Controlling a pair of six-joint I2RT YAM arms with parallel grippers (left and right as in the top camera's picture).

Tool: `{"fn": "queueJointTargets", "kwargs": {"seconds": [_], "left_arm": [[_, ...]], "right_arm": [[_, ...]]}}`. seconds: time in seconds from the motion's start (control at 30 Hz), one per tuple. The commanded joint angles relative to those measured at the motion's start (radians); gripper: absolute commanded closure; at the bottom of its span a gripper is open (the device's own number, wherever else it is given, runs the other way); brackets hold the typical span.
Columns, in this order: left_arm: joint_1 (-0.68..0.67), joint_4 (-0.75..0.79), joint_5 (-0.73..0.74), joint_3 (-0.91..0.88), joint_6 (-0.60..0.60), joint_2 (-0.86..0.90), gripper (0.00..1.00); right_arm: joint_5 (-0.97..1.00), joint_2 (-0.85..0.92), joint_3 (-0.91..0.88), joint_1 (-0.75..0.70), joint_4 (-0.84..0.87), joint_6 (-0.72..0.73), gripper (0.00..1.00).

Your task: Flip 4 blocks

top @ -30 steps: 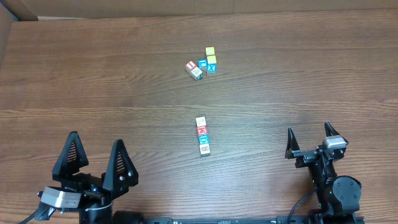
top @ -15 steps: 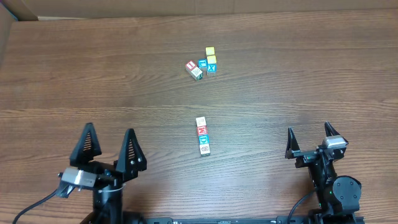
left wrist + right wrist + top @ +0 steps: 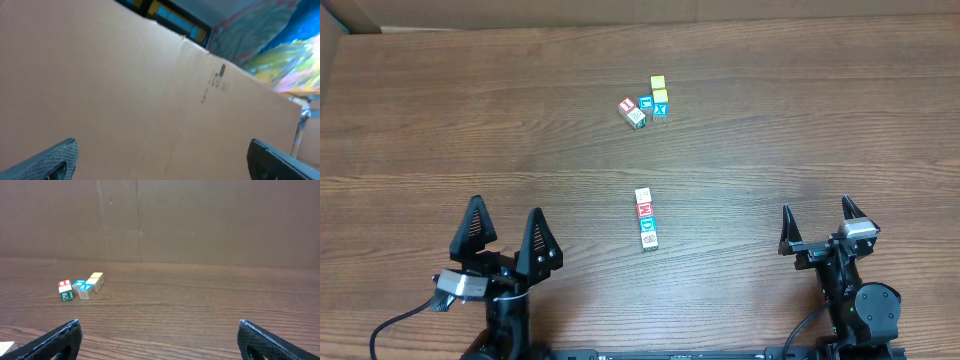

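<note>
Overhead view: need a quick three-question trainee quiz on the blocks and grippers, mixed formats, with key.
1. True or false: the left gripper grips one cube of the centre row of four small wooden alphabet cubes.
2. In that row, which cube lies farthest from the arms? A red-faced, B blue-faced, C pale cream.
3. Fill in: the separate cluster of small coloured wooden cubes lies ____ from the arms than the row.
Key: 1 false, the left gripper and the right gripper both stand open and empty; 2 C; 3 farther.

Four blocks [image 3: 645,216] sit touching in one straight row mid-table: cream block [image 3: 643,195], red block [image 3: 644,209], blue block [image 3: 647,224], tan block [image 3: 649,240].
</note>
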Motion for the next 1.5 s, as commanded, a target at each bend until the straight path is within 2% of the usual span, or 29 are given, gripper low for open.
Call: {"fn": "queueJointTargets", "kwargs": {"seconds": [0.0,0.07,0.23,0.4,0.6,0.7,0.83,1.47], "left_arm": [[0.008,0.003,0.000,-0.040,0.008,-0.013,0.00],[0.007,-0.009,-0.008,-0.057,0.008,-0.013,0.00],[0.014,-0.176,-0.016,-0.056,0.021,-0.013,0.00],[0.014,-0.417,-0.015,-0.056,0.106,-0.013,0.00],[0.014,-0.616,-0.015,-0.056,0.195,-0.013,0.01],[0.014,-0.621,0.002,-0.056,0.283,-0.013,0.00],[0.014,-0.620,0.001,-0.056,0.336,-0.013,0.00],[0.013,-0.620,0.000,-0.056,0.337,-0.012,0.00]], "right_arm": [[0.010,-0.008,-0.010,-0.003,0.006,-0.004,0.00],[0.010,-0.008,-0.010,-0.003,0.006,-0.004,0.00],[0.010,-0.008,-0.010,-0.003,0.006,-0.004,0.00],[0.010,-0.008,-0.010,-0.003,0.006,-0.004,0.00],[0.010,-0.008,-0.010,-0.003,0.006,-0.004,0.00],[0.010,-0.008,-0.010,-0.003,0.006,-0.004,0.00],[0.010,-0.008,-0.010,-0.003,0.006,-0.004,0.00],[0.010,-0.008,-0.010,-0.003,0.006,-0.004,0.00]]}}
